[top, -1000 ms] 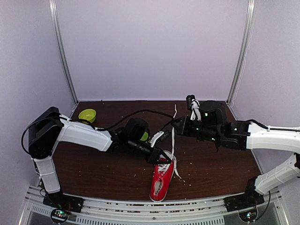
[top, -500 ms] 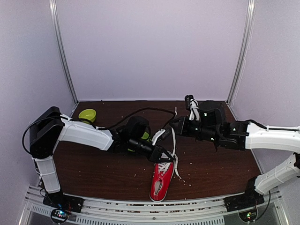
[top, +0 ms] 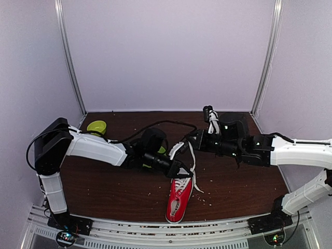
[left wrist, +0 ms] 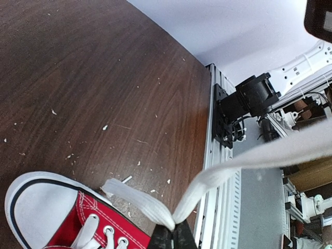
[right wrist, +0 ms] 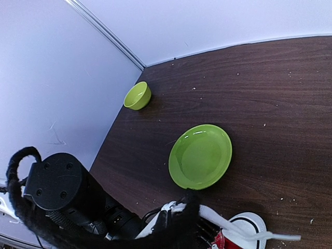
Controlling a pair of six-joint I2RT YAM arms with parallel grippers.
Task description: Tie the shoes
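The red sneaker (top: 178,201) lies near the table's front edge, its white toe cap pointing away from the arm bases. My left gripper (top: 181,170) is just above the toe end, shut on a fold of white lace (left wrist: 155,212). One strand is a short loose end; the other runs up and to the right (left wrist: 270,155). My right gripper (top: 190,139) is behind the shoe and shut on another stretch of white lace (right wrist: 228,222) that hangs down to the toe cap (right wrist: 249,228).
A green plate (right wrist: 201,155) lies behind the shoe and is mostly hidden by my left wrist in the top view (top: 161,151). A small green bowl (top: 96,127) stands at the back left. Crumbs dot the brown table (top: 129,192). The metal rail (top: 155,227) runs along the near edge.
My left gripper has moved right, over the shoe's toe end, carrying its lace. My right gripper has moved a little left, and the lace between them has shifted.
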